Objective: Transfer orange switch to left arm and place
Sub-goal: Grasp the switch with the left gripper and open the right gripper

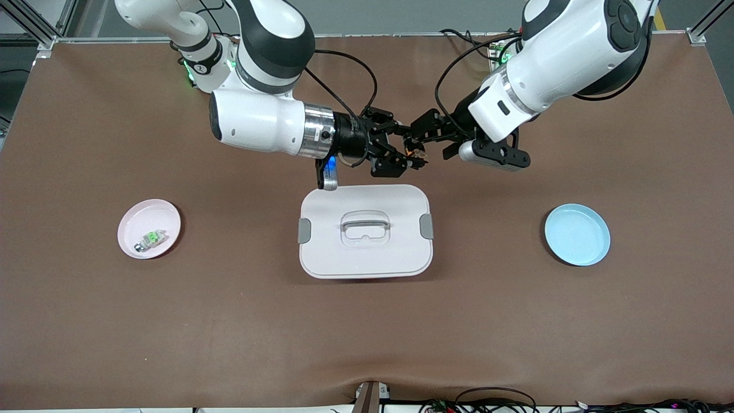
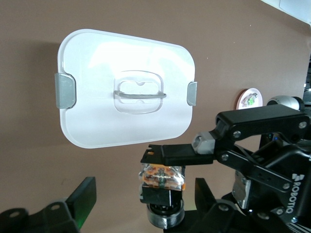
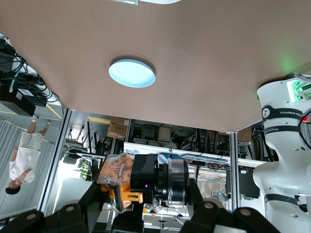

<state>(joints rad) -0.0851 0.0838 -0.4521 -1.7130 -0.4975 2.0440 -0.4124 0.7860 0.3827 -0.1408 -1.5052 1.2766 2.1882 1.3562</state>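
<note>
While right fingers [image 1: 414, 156] clamp the orange switch [image 1: 415, 154], left fingers [image 1: 414, 137] spread around it, above table.

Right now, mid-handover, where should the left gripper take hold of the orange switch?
On the sides of its middle, between the right gripper's two fingers, coming straight at it from the left arm's side. The right gripper clamps its two ends, so only the middle is free; the left gripper already straddles it, above the table's brown surface.
</note>
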